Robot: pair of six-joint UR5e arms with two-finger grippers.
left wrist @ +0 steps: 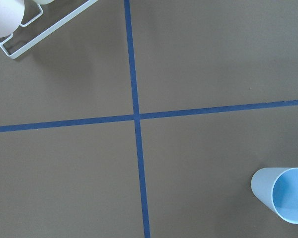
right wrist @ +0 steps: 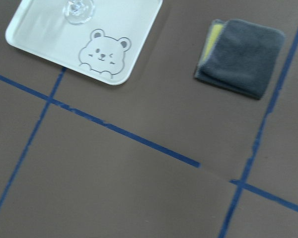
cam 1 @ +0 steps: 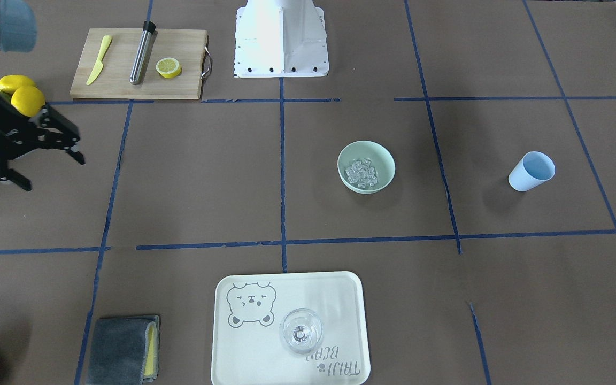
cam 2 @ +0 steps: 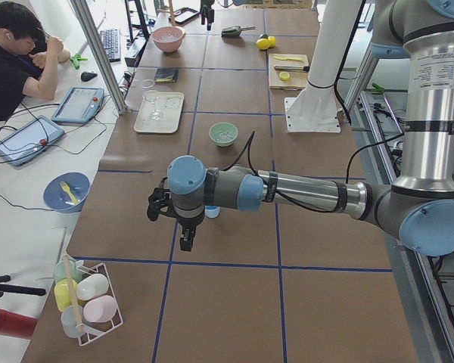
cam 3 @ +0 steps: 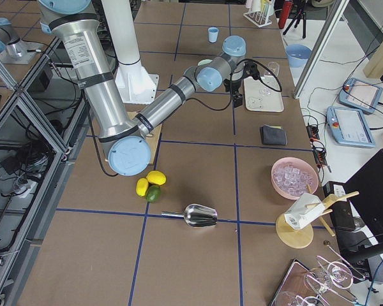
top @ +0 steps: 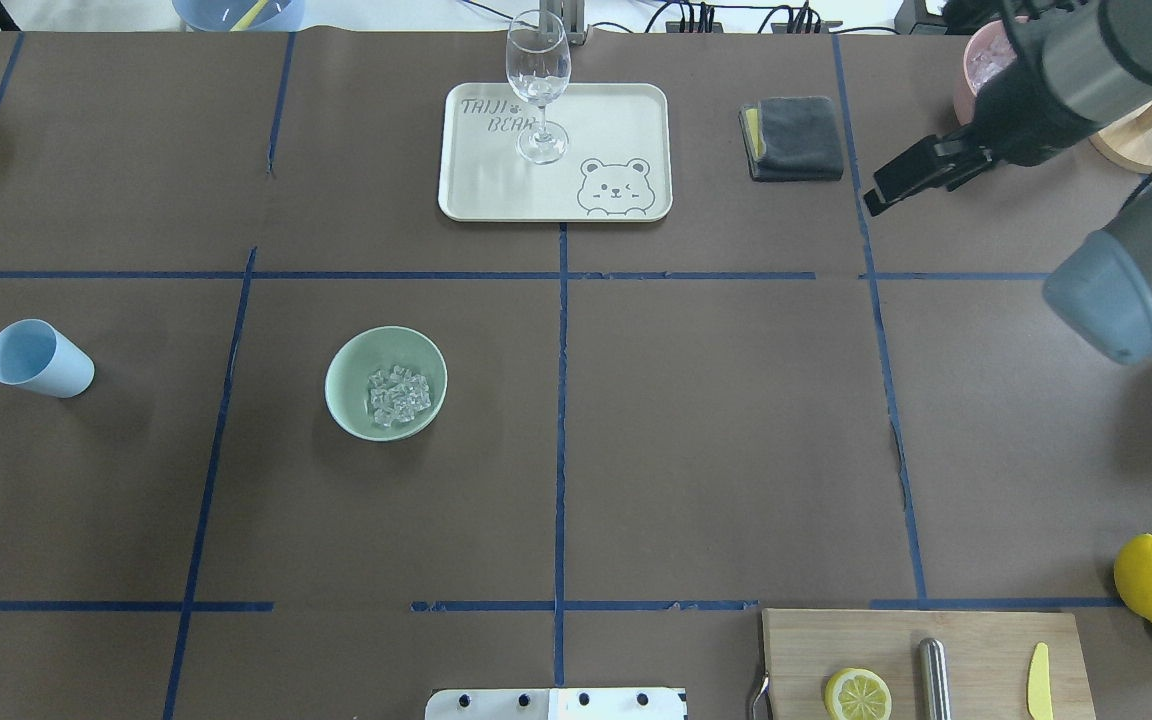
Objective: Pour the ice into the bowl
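The pale mint-green bowl [cam 1: 375, 152] [top: 348, 370] stands on the brown table with the ice [cam 1: 362, 174] [top: 398, 394], a heap of small clear cubes, inside it. The light blue cup [cam 1: 531, 171] [top: 39, 358] stands upright and empty, well apart from the bowl; it also shows in the left wrist view [left wrist: 283, 193]. My right gripper [cam 1: 51, 171] [top: 911, 172] is open and empty, far from both, near the grey cloth. My left gripper [cam 2: 181, 225] shows only in the exterior left view, hanging above the cup; it is open.
A cream tray [top: 616, 120] holds a wine glass [top: 538, 85]. Nearby lie a folded grey cloth [top: 791, 137] and a pink container [top: 981, 65]. A cutting board [top: 976, 640] carries a lemon half, a metal tool and a yellow knife, with lemons [top: 1151, 578] beside it.
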